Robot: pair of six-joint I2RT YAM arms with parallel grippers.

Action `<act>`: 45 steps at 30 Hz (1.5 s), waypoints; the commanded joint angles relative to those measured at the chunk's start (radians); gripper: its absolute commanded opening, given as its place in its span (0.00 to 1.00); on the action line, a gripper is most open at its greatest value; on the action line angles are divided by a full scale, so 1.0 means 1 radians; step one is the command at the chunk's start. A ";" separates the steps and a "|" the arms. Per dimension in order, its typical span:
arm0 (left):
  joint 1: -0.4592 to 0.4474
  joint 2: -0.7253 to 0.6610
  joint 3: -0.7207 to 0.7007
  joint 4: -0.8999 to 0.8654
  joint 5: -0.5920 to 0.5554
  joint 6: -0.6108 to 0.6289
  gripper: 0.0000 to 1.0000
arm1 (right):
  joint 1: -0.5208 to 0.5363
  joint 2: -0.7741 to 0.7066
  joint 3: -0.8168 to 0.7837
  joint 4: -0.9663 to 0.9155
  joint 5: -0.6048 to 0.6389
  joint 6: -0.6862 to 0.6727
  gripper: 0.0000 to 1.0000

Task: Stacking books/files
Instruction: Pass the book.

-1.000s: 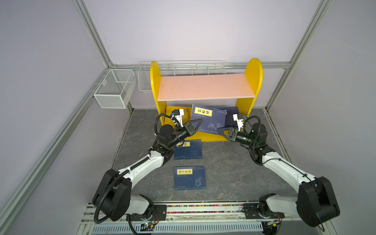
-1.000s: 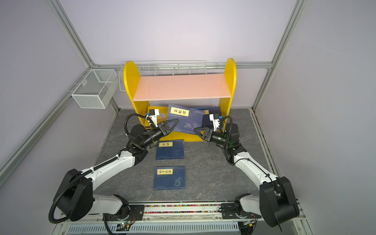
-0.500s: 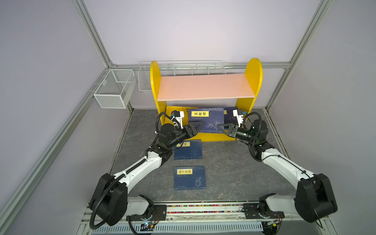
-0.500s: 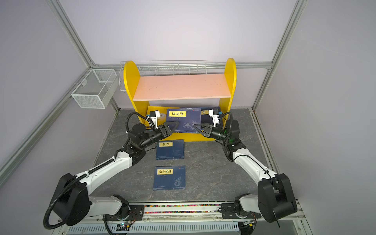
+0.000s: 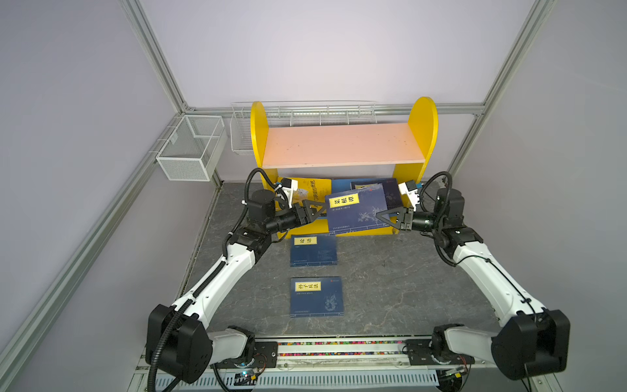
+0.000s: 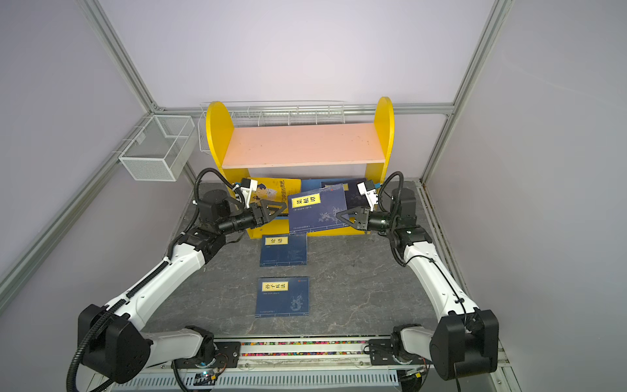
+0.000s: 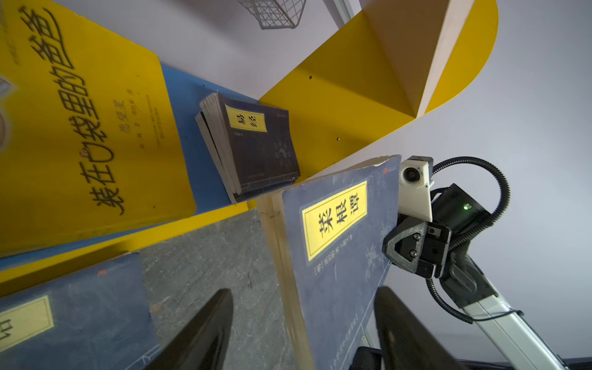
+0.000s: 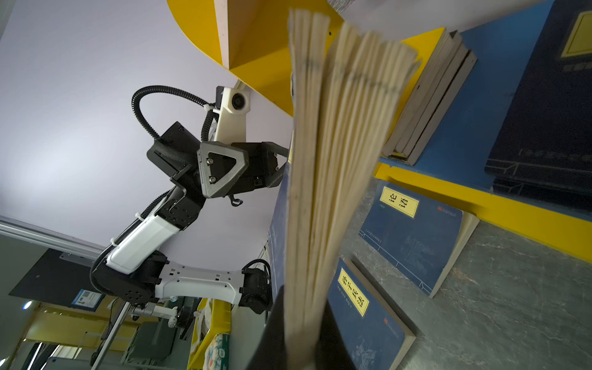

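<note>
my right gripper [image 5: 379, 216] is clamped on the page edge of the navy 菜根谭 book [image 5: 356, 210], holding it tilted just in front of the yellow bookshelf [image 5: 423, 135]. my left gripper [image 5: 319, 209] has its jaws apart, at the book's opposite edge. the 论语 book [image 5: 314, 252] lies flat just in front of the bookshelf, and the 孙子兵法 book [image 5: 316, 297] lies farther out.
</note>
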 commanded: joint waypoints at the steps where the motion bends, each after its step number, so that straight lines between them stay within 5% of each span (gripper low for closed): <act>1: -0.003 0.025 0.005 -0.007 0.093 0.020 0.59 | -0.016 -0.017 0.036 -0.029 -0.061 -0.048 0.06; 13: -0.101 0.085 0.008 0.117 0.138 -0.003 0.41 | -0.019 -0.005 0.050 -0.036 -0.070 -0.047 0.06; 19: -0.112 0.102 0.013 0.117 0.117 -0.003 0.00 | -0.028 -0.009 0.055 -0.064 -0.048 -0.068 0.07; 22: -0.112 0.095 0.026 0.108 0.063 0.012 0.00 | -0.034 -0.010 0.071 -0.148 0.010 -0.124 0.14; 25: -0.124 0.090 0.051 0.088 -0.061 0.042 0.00 | -0.041 -0.021 0.095 -0.271 0.159 -0.192 0.47; 27: -0.130 0.106 0.072 0.106 -0.110 0.047 0.00 | -0.048 -0.031 0.111 -0.345 0.301 -0.210 0.59; 33: -0.142 0.249 0.219 0.117 -0.122 0.088 0.00 | -0.103 -0.051 0.131 -0.538 0.683 -0.211 0.61; 45: -0.173 0.507 0.437 0.207 -0.091 0.097 0.00 | -0.173 -0.146 0.041 -0.536 0.674 -0.222 0.61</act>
